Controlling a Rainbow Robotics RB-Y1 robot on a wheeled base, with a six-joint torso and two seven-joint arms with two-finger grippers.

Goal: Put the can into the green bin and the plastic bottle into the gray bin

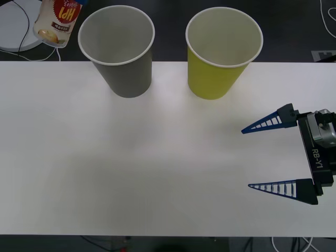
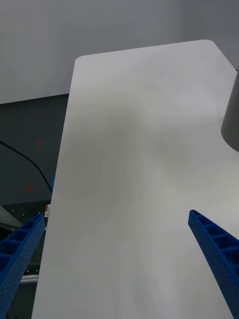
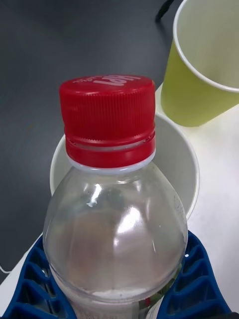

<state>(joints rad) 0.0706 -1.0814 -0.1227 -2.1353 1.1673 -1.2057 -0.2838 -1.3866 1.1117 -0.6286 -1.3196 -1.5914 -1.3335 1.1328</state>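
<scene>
In the front view the plastic bottle hangs in the air up and to the left of the gray bin, its base and label facing the camera, not yet over the rim. The green bin stands just to the right of the gray bin. The right gripper idles well to the right of the gray bin, high over the white table, fingers spread wide and empty.

In the right wrist view, bare table lies between the splayed fingers, the gray bin's wall at the edge.

In the left wrist view the left gripper clamps the bottle's clear body, red cap pointing away from the wrist toward the gray bin's mouth beneath. I judge the left arm needs only a short carry toward that bin.
</scene>
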